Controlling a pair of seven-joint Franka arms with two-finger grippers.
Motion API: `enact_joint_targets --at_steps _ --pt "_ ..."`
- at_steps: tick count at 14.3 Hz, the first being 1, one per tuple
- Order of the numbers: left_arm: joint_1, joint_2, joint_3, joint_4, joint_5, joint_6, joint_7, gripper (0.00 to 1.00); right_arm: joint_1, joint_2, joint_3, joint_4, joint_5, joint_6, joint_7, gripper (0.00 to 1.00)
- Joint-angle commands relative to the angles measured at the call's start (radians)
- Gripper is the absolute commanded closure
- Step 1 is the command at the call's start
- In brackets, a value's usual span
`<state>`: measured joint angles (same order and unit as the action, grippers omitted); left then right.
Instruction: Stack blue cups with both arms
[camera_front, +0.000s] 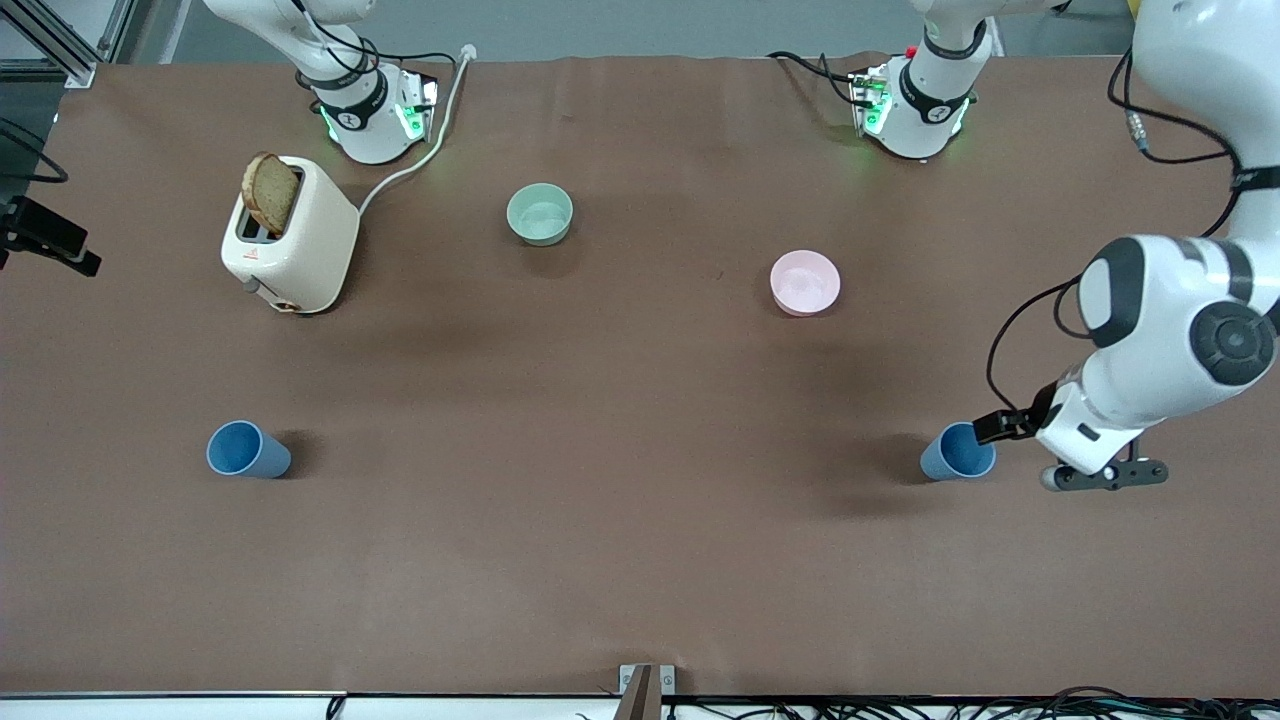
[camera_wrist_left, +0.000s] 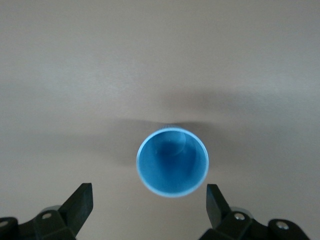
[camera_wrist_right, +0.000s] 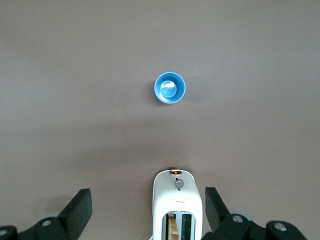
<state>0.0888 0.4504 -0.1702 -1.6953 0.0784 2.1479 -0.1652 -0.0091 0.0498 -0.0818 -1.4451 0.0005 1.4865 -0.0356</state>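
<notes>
Cup (camera_wrist_left: 172, 161) upright at left arm's table end, centred just ahead of left gripper (camera_wrist_left: 149, 200), jaws wide open.
Second cup (camera_front: 247, 450) well apart; right gripper (camera_wrist_right: 148, 204) open, high over toaster (camera_wrist_right: 177, 210).

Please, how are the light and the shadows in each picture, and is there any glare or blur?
Front view: even light from above, soft dark shadows beside both blue cups. Left wrist view: the cup is a little soft, a wide shadow lies on the table, and the left gripper is open. Right wrist view: a bright glare spot inside the cup; toaster sharp; right gripper open.
</notes>
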Motion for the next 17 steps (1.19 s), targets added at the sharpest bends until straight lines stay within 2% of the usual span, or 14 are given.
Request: enact_joint_targets --at_steps 1,2,3,6,7,10,12,15,17 --pt "0.012 0.045 -0.003 -0.018 0.018 0.065 -0.017 0.04 -0.011 0.105 -0.004 -0.014 0.015 0.099 -0.043 0.0" --pt "0.014 0.066 0.0 -0.017 0.018 0.079 -0.017 0.09 -0.021 0.151 -0.004 -0.024 0.016 0.139 -0.046 0.0" --pt "0.015 0.085 0.001 -0.017 0.018 0.093 -0.017 0.19 -0.031 0.192 -0.004 -0.032 0.015 0.19 -0.05 0.0" --pt "0.028 0.106 0.001 -0.014 0.018 0.096 -0.014 0.56 -0.067 0.281 -0.006 -0.076 0.009 0.34 -0.162 0.0" --pt "0.028 0.117 0.0 -0.014 0.018 0.095 -0.016 0.7 -0.09 0.301 -0.006 -0.118 0.009 0.419 -0.202 0.0" --pt "0.029 0.12 0.0 -0.012 0.018 0.092 -0.016 0.98 -0.104 0.334 -0.006 -0.256 0.009 0.638 -0.233 0.0" --pt "0.022 0.107 -0.006 -0.007 0.015 0.089 -0.023 1.0 -0.101 0.36 -0.006 -0.3 0.009 0.722 -0.233 0.0" --pt "-0.058 0.056 -0.028 0.021 0.008 0.011 -0.109 1.0 -0.092 0.4 -0.004 -0.345 0.009 0.819 -0.237 0.0" --pt "-0.115 0.056 -0.102 0.066 0.004 -0.037 -0.256 1.0 -0.094 0.419 -0.004 -0.371 0.009 0.868 -0.251 0.0"
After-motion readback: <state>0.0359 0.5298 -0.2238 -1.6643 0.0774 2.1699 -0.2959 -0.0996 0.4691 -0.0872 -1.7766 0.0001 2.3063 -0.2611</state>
